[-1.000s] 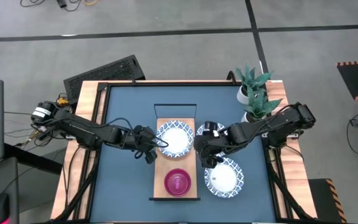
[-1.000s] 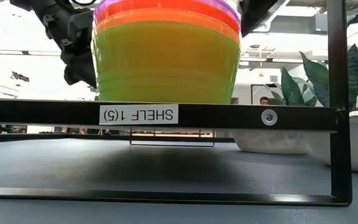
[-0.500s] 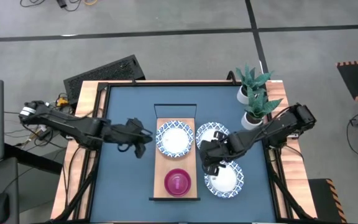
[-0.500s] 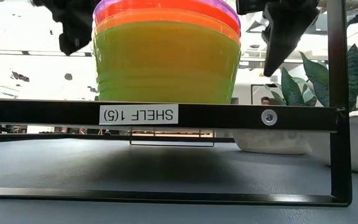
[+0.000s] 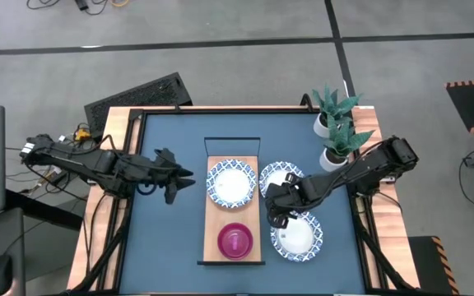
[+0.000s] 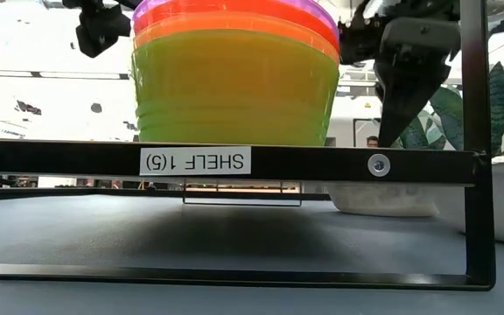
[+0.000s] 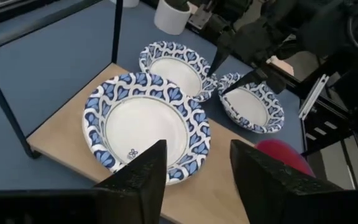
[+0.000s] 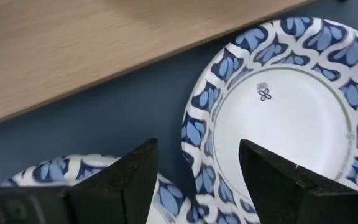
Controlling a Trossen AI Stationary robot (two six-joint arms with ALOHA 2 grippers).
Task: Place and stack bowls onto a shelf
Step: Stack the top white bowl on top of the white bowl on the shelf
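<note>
Currently: long light-wood shelf board with black metal frame [image 5: 234, 215] lengthwise at table centre. On board: one shallow white dish with blue patterned rim [image 5: 231, 183] at far half, nested stack of translucent plastic bowls, purple on top [image 5: 235, 241], at near half. Two further blue-rimmed white dishes [image 5: 281, 177] [image 5: 297, 234] on dark blue tabletop [image 5: 163, 238], just right of board. Left gripper [image 5: 181, 175] left of board, fingers apart, empty. Right gripper [image 5: 278, 215] between the two tabletop dishes, fingers spread wide, holding nothing.
</note>
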